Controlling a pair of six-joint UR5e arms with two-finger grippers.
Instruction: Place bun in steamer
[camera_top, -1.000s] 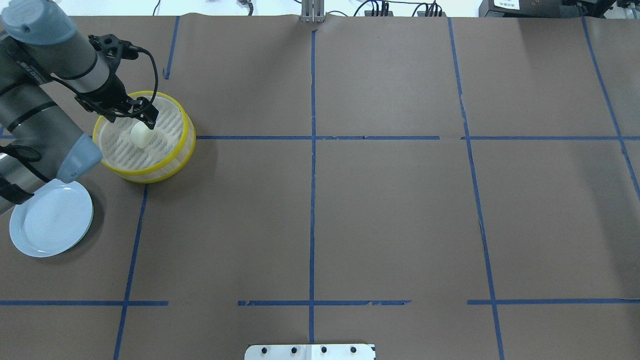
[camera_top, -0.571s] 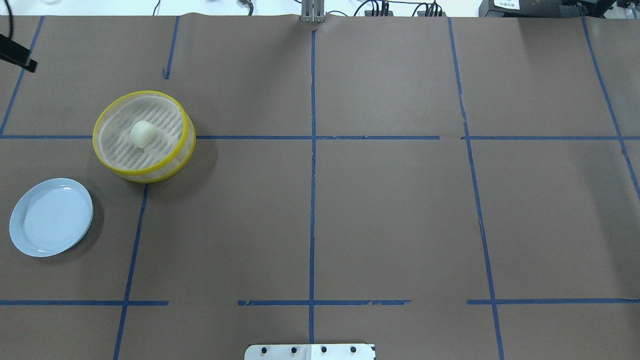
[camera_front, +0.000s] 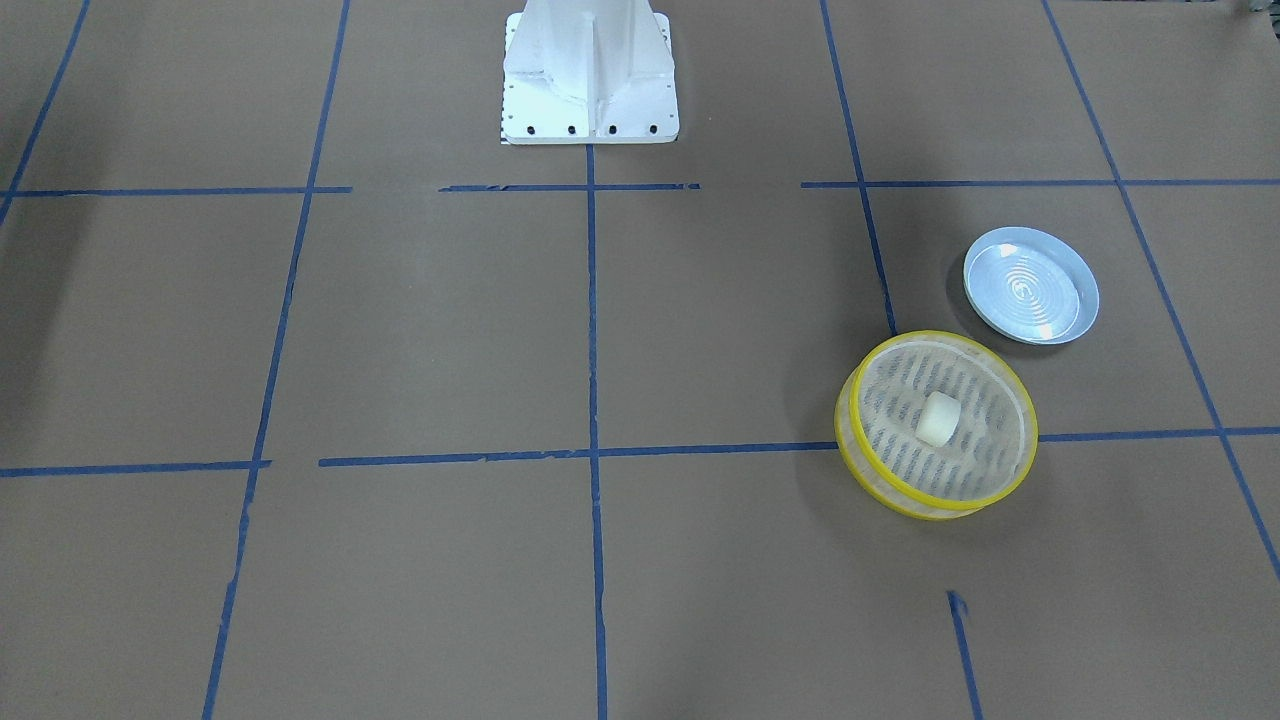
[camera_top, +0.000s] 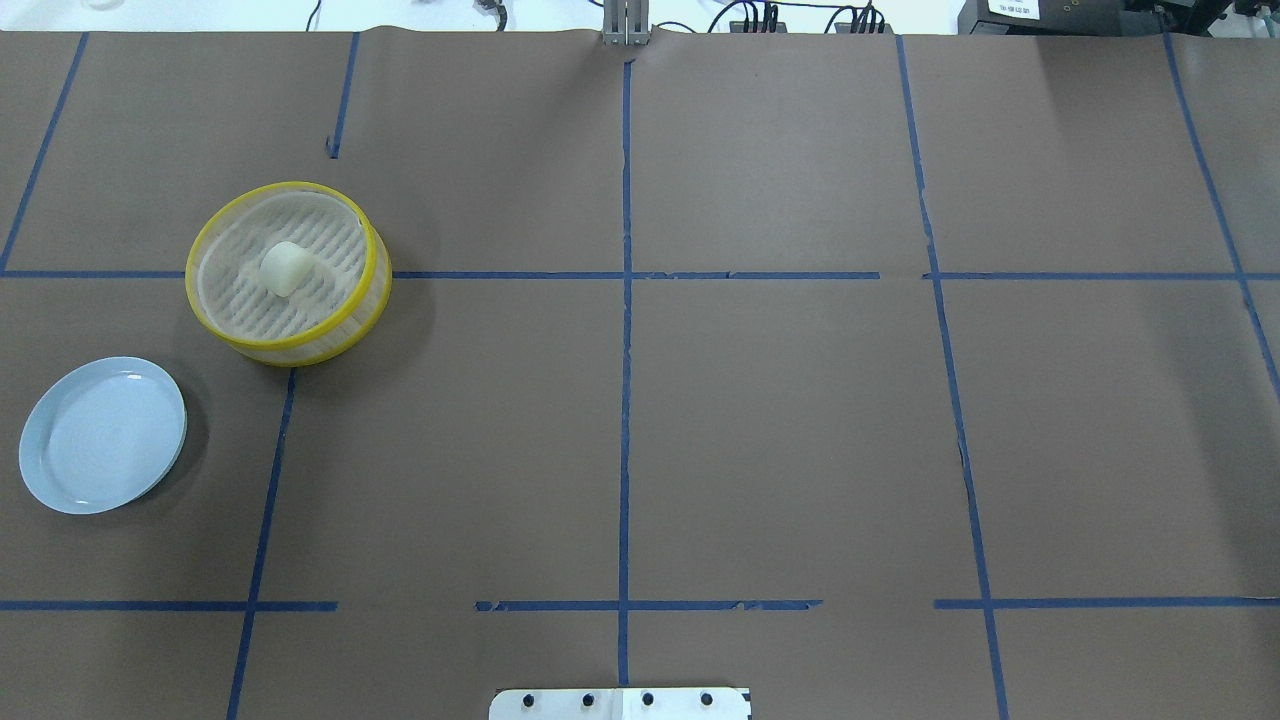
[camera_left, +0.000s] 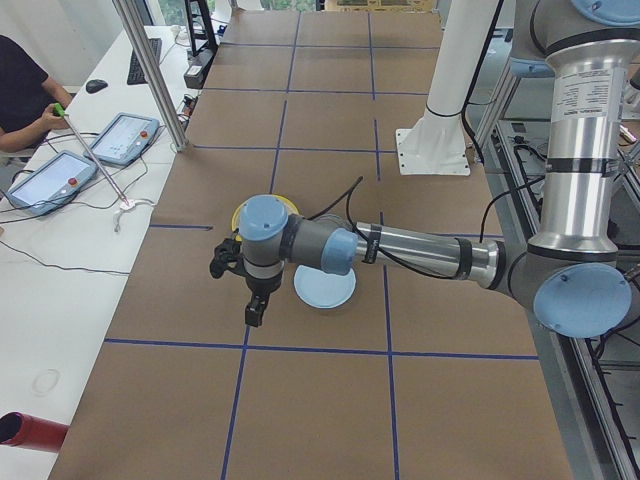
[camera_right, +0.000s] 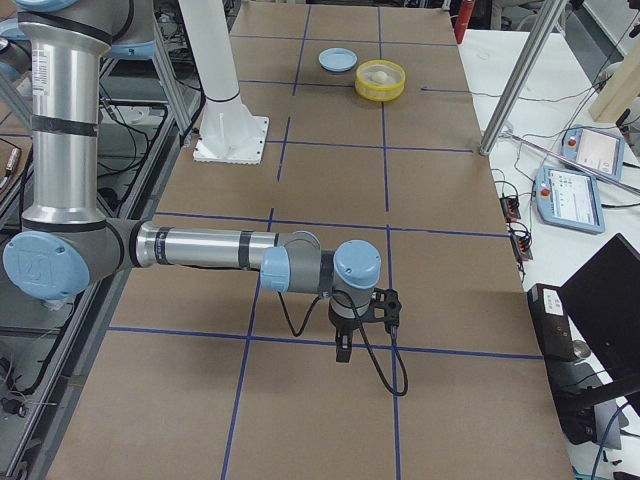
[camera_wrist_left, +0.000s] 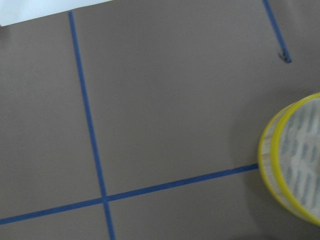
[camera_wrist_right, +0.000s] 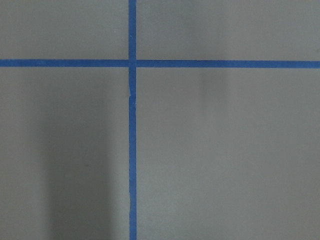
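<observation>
The cream-white bun (camera_top: 281, 268) lies on the slotted floor of the yellow-rimmed steamer (camera_top: 372, 272) at the table's left. Nothing touches it. Both show in the front-facing view, the bun (camera_front: 938, 418) inside the steamer (camera_front: 846, 425), and far off in the exterior right view (camera_right: 381, 88). The left wrist view catches only the steamer's rim (camera_wrist_left: 274, 165). My left gripper (camera_left: 255, 315) hangs off to the side of the steamer, above bare table. My right gripper (camera_right: 343, 352) hangs over the table's other end. I cannot tell whether either is open or shut.
An empty pale blue plate (camera_top: 100, 435) sits near the steamer, toward the robot; it also shows in the front-facing view (camera_front: 1030, 285). The white robot base (camera_front: 590, 80) stands at the table's near edge. Blue tape lines cross the brown table cover.
My left arm was over the steamer with its gripper at the bun. It has pulled away left and out of the overhead view. The bun stays in the steamer.
</observation>
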